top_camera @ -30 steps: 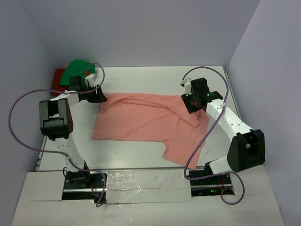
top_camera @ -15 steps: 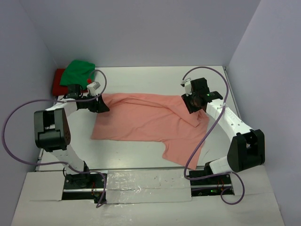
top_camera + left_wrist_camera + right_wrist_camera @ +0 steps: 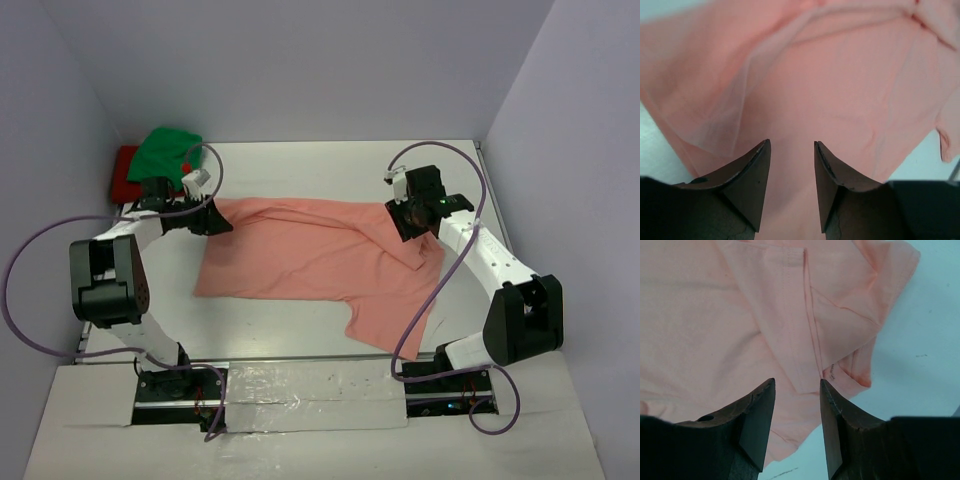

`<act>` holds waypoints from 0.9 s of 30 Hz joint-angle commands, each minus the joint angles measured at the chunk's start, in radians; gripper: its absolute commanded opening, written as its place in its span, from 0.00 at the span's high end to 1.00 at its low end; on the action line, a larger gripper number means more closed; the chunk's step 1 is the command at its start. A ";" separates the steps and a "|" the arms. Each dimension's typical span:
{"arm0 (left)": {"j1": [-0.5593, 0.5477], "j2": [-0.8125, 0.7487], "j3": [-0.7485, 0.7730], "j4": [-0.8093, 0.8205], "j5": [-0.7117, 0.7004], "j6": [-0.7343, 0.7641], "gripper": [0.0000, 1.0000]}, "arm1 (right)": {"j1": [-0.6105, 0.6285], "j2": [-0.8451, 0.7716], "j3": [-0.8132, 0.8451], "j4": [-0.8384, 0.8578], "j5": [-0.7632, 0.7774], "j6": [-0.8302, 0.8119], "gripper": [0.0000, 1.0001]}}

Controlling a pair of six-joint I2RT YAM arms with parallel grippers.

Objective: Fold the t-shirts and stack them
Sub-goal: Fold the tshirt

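White tabletop (image 3: 300,170) carries the whole job. The salmon-pink t-shirt (image 3: 320,262) lies spread across its middle, rumpled, with 1 sleeve doubled over along the right side.

The left gripper (image 3: 215,220) sits at the shirt's upper left corner. Its jaws are part-way apart, cloth shows through the gap, and nothing looks clamped. The right gripper (image 3: 410,222) sits at the upper right corner over a folded hem. Its jaws are likewise part-way apart, and as far as its wrist view shows it holds nothing.

The main risk, as I judge it, is an uneven pinch. If 1 gripper catches only the top layer while the other takes 2, the lift will skew the shirt and the fold will come out crooked. The doubled sleeve on the right could get trapped inside the fold. A shallow bite at the left corner could slip free mid-lift.

The left arm also works near the green t-shirt (image 3: 168,150), which is heaped over the red t-shirt (image 3: 125,172) in the far left corner. A wide swing there could drag them.

Pale lilac walls (image 3: 300,70) close the table on 3 sides. The surface is matte white, with a taped strip (image 3: 310,385) along the near edge between the 2 arm bases.
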 commanded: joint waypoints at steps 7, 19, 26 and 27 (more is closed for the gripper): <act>-0.032 -0.074 0.146 0.379 -0.085 -0.285 0.54 | 0.024 0.201 0.203 -0.028 -0.284 -0.010 0.51; -0.091 0.086 0.229 0.430 -0.161 -0.300 0.57 | 0.150 0.554 0.477 -0.019 -0.320 -0.036 0.52; -0.118 0.054 0.183 0.433 -0.178 -0.283 0.58 | 0.228 0.663 0.570 -0.027 -0.269 -0.059 0.52; -0.118 0.047 0.172 0.434 -0.183 -0.280 0.57 | 0.234 0.672 0.586 -0.025 -0.266 -0.059 0.52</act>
